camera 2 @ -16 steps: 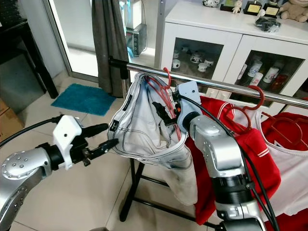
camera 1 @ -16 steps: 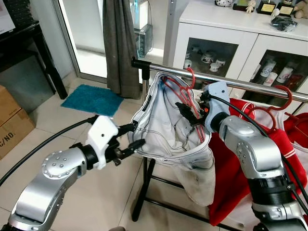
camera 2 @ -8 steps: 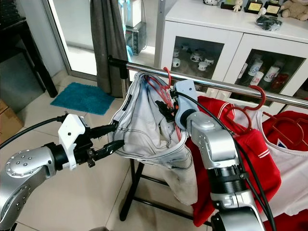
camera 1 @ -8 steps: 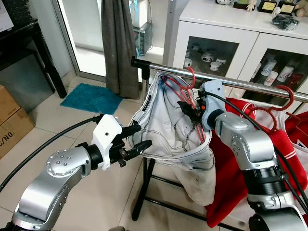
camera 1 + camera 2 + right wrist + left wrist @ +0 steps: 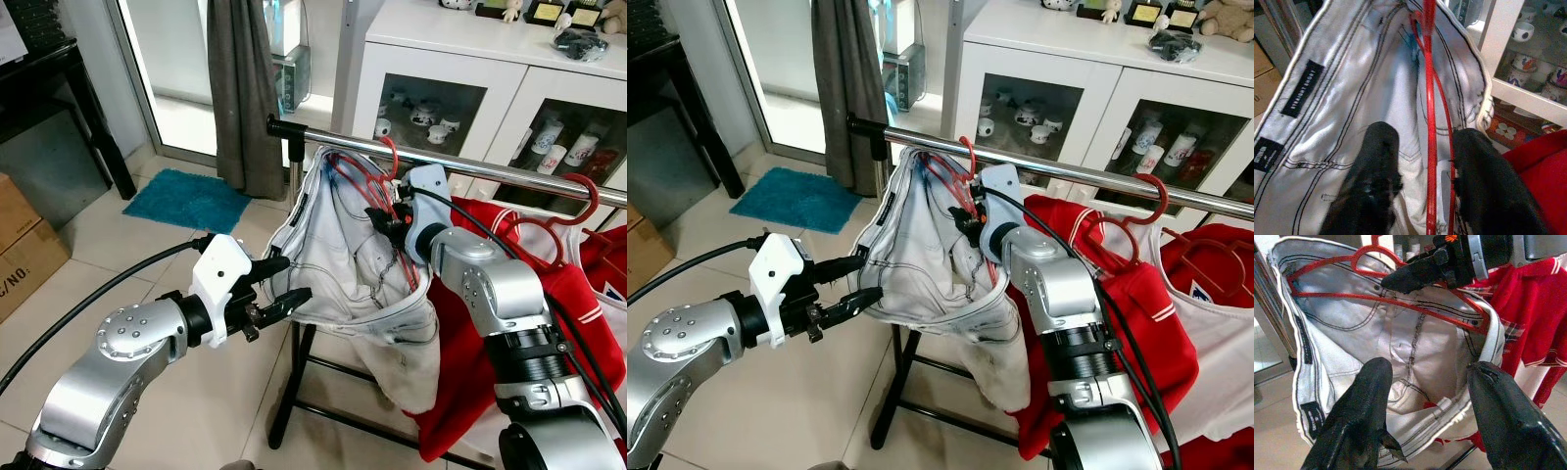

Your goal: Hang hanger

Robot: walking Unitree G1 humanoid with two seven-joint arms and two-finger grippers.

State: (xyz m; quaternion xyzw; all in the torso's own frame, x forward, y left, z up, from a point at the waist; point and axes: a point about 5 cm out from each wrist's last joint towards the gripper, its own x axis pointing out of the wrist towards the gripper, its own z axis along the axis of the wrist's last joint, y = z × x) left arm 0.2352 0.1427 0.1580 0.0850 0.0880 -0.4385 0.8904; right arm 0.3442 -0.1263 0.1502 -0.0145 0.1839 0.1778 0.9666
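The left gripper (image 5: 281, 284), its arm reaching forward and bent at the elbow, holds its fingers parted at the waistband of the white jeans (image 5: 348, 264). The red hanger (image 5: 384, 191) hooks on the rail (image 5: 509, 174) near its left end. The right gripper (image 5: 1422, 166), forearm raised, straddles the hanger wire, fingers unclenched.

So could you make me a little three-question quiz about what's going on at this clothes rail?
1. True or false: the red hanger is hooked over the metal rail.
2. The right hand is inside the waist of which garment?
A. white jeans
B. red shirt
C. grey curtain
3. Fill in: the left hand, its fingers open, sits at the jeans' ____.

Key: 1 true; 2 A; 3 waistband.
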